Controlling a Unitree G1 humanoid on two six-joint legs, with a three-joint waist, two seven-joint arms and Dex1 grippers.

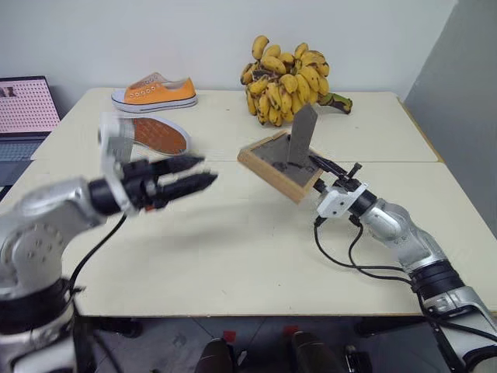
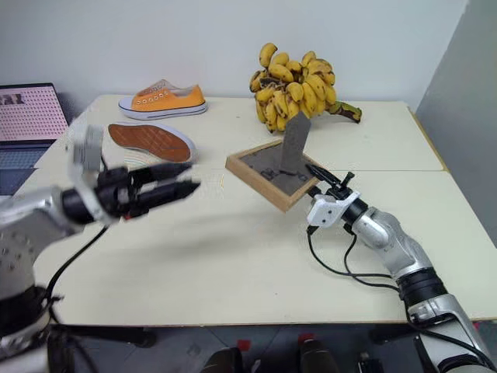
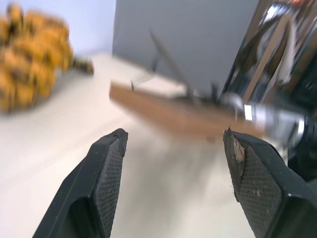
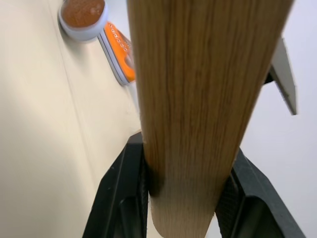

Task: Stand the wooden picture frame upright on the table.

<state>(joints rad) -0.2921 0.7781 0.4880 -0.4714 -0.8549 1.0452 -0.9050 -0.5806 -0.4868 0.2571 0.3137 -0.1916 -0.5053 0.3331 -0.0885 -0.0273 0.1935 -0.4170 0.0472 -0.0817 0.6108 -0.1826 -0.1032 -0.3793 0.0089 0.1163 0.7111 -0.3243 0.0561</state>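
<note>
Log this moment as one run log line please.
right end effector: shut on wooden picture frame, tilted above table, stand flap up | left end effector: open, apart from it | frame not yet upright

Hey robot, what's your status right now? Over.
Left gripper open, holding nothing. Right gripper shut on wooden picture frame, tilted above table, back stand out. Nothing in the way.

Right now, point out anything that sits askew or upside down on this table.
One orange shoe lies flipped, sole up, beside its upright mate. The picture frame hangs tilted in the right claw, back side up, its stand sticking out.
</note>
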